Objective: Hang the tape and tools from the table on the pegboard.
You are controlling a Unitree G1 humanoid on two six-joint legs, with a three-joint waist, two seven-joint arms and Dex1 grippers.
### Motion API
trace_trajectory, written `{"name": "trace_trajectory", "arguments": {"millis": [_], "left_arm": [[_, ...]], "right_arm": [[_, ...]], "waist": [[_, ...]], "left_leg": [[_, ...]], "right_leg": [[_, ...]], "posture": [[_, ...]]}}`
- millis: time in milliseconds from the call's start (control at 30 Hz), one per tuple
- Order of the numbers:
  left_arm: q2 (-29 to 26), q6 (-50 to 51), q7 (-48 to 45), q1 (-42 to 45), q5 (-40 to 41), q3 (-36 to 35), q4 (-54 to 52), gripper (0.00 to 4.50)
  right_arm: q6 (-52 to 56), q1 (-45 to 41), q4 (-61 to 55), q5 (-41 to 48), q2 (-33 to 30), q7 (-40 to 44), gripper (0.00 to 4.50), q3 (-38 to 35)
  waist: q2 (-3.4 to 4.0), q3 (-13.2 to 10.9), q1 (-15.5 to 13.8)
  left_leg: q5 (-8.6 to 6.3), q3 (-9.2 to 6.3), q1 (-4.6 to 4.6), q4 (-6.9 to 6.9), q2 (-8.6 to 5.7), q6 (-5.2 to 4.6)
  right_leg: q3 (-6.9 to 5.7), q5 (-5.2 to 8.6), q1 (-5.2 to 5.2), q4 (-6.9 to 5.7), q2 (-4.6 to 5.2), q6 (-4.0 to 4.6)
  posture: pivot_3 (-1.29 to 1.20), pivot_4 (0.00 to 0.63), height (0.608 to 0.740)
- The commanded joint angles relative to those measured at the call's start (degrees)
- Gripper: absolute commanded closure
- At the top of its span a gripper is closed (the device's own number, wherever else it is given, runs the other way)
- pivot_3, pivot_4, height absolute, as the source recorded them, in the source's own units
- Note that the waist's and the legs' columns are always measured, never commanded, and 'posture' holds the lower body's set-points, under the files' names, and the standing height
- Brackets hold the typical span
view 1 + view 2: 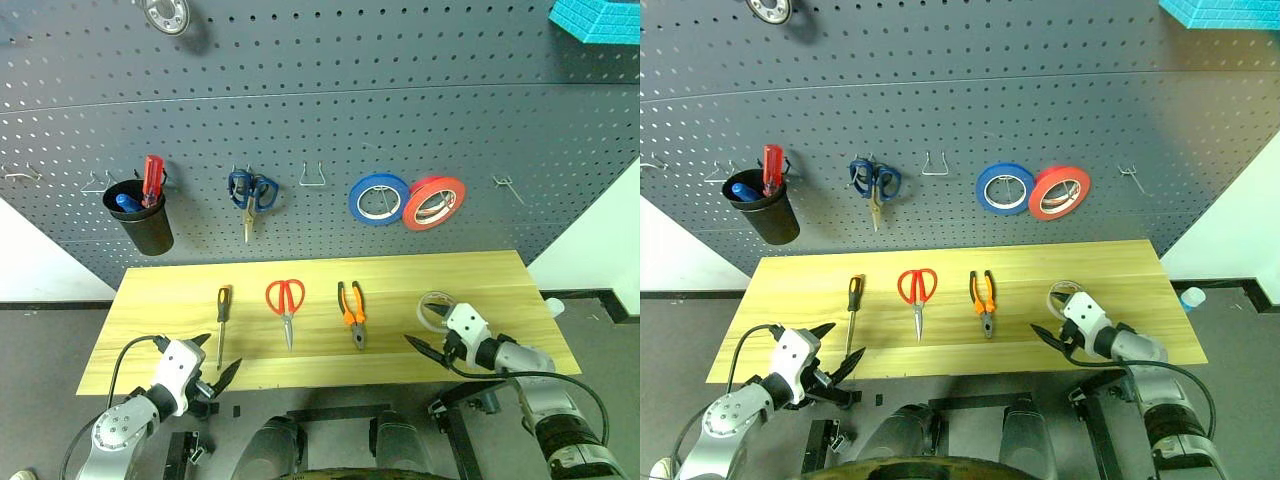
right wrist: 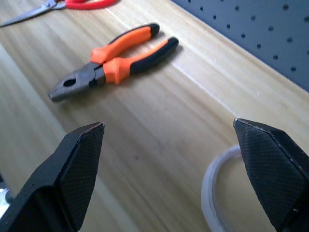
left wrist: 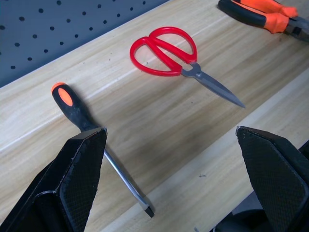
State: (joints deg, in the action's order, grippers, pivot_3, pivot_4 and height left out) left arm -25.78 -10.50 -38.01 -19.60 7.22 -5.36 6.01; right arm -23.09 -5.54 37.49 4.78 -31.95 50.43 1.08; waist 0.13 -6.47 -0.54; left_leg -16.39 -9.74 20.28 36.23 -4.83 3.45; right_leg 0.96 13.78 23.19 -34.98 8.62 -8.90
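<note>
You have both grippers spread wide and empty over the front edge of the table. The left gripper sits at the lower left of the head view, its fingers parted, and the slim screwdriver lies just beyond it, handle toward the pegboard and tip toward you. In the left wrist view the screwdriver's shaft runs between the two fingers, closer to the left one; the red-handled scissors lie further off, past the open gap. The right gripper hangs at the lower right of the head view, likewise released. The tape lies flat on the wood just behind it, and in the right wrist view its white rim curves beside one finger, only partly within the open span. The pliers rest near the middle of the tabletop, well clear of either gripper, nose toward the front edge. On the board above hang blue-handled scissors, a blue roll, a red roll and a black cup holding a red-handled screwdriver.
</note>
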Motion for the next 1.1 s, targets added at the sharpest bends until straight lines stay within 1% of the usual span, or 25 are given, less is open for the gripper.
{"name": "trace_trajectory", "arguments": {"millis": [33, 167, 433, 533, 667, 767, 867, 967, 1033, 1100], "left_arm": [[-1.1, -0.9, -0.1, -1.0, 0.3, -0.8, -0.9, 0.02], [-1.1, -1.5, 0.1, -1.0, 0.0, -0.8, 0.1, 0.02], [0.1, -2.5, 0.8, 1.1, -1.1, 1.0, 1.5, 0.02], [0.2, -3.8, 0.1, 1.7, -1.0, 1.7, 3.1, 0.02], [0.1, -4.6, -0.8, 3.3, -0.8, 2.8, 5.2, 0.02], [-0.2, -5.0, -1.7, 4.5, -0.7, 3.1, 7.0, 0.02], [-0.5, -5.5, -3.2, 6.1, -0.9, 4.1, 8.9, 0.02], [-0.8, -5.9, -3.7, 9.2, -1.0, 4.2, 11.4, 0.02], [-0.7, -6.0, -3.9, 10.8, -0.6, 4.0, 12.6, 0.02], [-0.8, -6.4, -4.1, 11.8, -0.8, 4.1, 13.3, 0.02]], "right_arm": [[0.5, 0.7, -0.7, 2.1, -2.5, 1.8, 0.0, -2.5], [0.4, 1.1, 0.1, 2.2, -3.8, 2.2, 0.0, -3.2], [-1.2, 0.7, 2.4, 1.7, -3.4, 2.0, 0.0, -3.2], [-2.0, 1.2, 2.3, 1.6, -3.1, 1.3, 0.0, -3.2], [-2.6, 2.8, -0.1, 2.2, -2.7, 0.4, 0.0, -3.6], [-2.8, 4.3, -2.6, 2.1, -1.8, -1.3, 0.0, -3.5], [-2.1, 5.3, -5.7, 2.1, -0.9, -2.9, 0.0, -3.3], [-0.7, 6.0, -8.7, 1.8, -0.1, -4.1, 0.0, -2.7], [0.1, 6.2, -9.9, 1.7, 0.2, -4.4, 0.0, -2.4], [0.8, 6.1, -10.5, 1.6, 0.2, -4.6, 0.0, -2.3]], "waist": [[-0.01, 0.0, 0.0], [-0.06, 0.0, 0.0], [-0.07, 0.0, 0.1], [0.0, 0.1, 0.5], [0.04, 0.3, 1.8], [0.14, 0.8, 3.8], [0.2, 1.4, 6.3], [0.19, 1.5, 8.7], [0.13, 1.4, 10.5], [0.11, 1.4, 11.6]], "left_leg": [[0.0, 0.01, 0.0, 0.0, 0.0, 0.0], [0.0, 0.04, -0.01, 0.02, 0.03, 0.0], [0.0, 0.1, -0.04, 0.03, 0.1, 0.0], [0.0, 0.12, -0.06, 0.02, 0.1, 0.0], [0.0, 0.15, -0.06, 0.05, 0.1, 0.0], [0.0, 0.18, -0.07, 0.1, 0.11, 0.0], [0.0, 0.23, -0.12, 0.12, 0.13, 0.01], [-0.01, 0.24, -0.15, 0.14, 0.15, 0.02], [-0.02, 0.25, -0.19, 0.23, 0.23, 0.02], [-0.02, 0.24, -0.24, 0.32, 0.29, 0.02]], "right_leg": [[0.0, 0.0, 0.0, 0.0, 0.0, 0.0], [0.0, 0.04, -0.01, 0.0, -0.02, 0.09], [0.0, -0.01, -0.03, 0.0, -0.05, 0.09], [0.01, -0.09, -0.03, 0.0, -0.06, -0.04], [0.02, -0.1, -0.05, 0.0, -0.05, -0.03], [0.03, -0.12, -0.08, 0.0, -0.05, -0.02], [0.06, -0.13, -0.13, 0.0, -0.05, -0.02], [0.05, -0.1, -0.53, 0.01, -0.05, -0.01], [-0.03, -0.02, -0.68, 0.01, -0.06, 0.15], [-0.06, -0.02, -0.8, 0.0, -0.07, 0.15]], "posture": [[-0.04, 0.068, 0.74], [-0.04, 0.068, 0.74], [-0.06, 0.053, 0.74], [-0.15, 0.036, 0.74], [-0.24, 0.02, 0.74], [-0.34, 0.01, 0.74], [-0.37, 0.008, 0.74], [-0.37, 0.03, 0.74], [-0.36, 0.04, 0.74], [-0.34, 0.05, 0.74]]}}
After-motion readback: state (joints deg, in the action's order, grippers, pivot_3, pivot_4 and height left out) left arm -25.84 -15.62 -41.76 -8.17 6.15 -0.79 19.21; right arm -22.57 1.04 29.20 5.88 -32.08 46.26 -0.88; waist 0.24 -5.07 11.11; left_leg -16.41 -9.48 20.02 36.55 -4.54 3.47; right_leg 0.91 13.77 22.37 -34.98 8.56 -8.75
